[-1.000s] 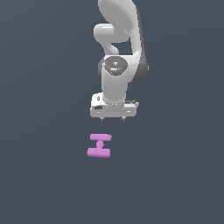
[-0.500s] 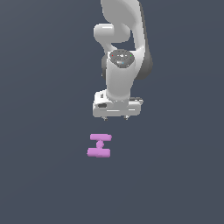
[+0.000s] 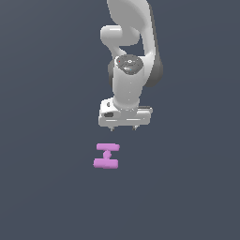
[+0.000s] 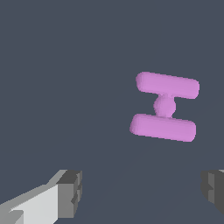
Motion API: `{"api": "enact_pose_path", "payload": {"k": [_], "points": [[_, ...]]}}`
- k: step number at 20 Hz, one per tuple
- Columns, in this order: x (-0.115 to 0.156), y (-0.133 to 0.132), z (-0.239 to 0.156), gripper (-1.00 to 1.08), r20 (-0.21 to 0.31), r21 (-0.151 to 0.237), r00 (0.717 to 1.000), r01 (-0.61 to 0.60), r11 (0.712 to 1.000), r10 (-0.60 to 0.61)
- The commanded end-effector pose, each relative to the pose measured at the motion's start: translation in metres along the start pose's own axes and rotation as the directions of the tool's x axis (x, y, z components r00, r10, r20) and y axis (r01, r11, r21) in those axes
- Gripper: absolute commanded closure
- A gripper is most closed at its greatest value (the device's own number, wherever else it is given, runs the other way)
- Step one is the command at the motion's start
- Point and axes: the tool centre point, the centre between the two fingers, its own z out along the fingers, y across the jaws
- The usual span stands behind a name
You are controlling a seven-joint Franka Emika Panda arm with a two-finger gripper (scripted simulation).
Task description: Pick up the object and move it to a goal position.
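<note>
The object (image 3: 107, 156) is a small pink-purple I-shaped piece, two short rounded bars joined by a thin stem. It lies flat on the dark grey floor, below the gripper and a little toward the exterior view's left. My gripper (image 3: 123, 128) hangs above the floor, pointing down, open and empty, apart from the piece. In the wrist view the object (image 4: 165, 106) lies ahead of the two spread fingertips (image 4: 70, 194), off to one side of the gap between them. The gripper (image 4: 142, 192) holds nothing.
The dark grey floor (image 3: 51, 187) spreads flat all around. The white arm (image 3: 131, 56) rises behind the gripper toward the top of the exterior view.
The gripper has moved slightly to the exterior view's right and lowered a little. The object has not moved. The fingers stay open.
</note>
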Motion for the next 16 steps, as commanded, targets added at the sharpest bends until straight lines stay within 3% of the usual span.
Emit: {"api": "enact_pose_path", "payload": {"k": [1, 16], "points": [[0.004, 0.004, 0.005, -0.92, 0.001, 0.002, 1.0, -0.008, 1.0, 0.008], [0.047, 0.061, 0.076, -0.92, 0.006, 0.026, 0.994, -0.11, 0.994, 0.109]]}}
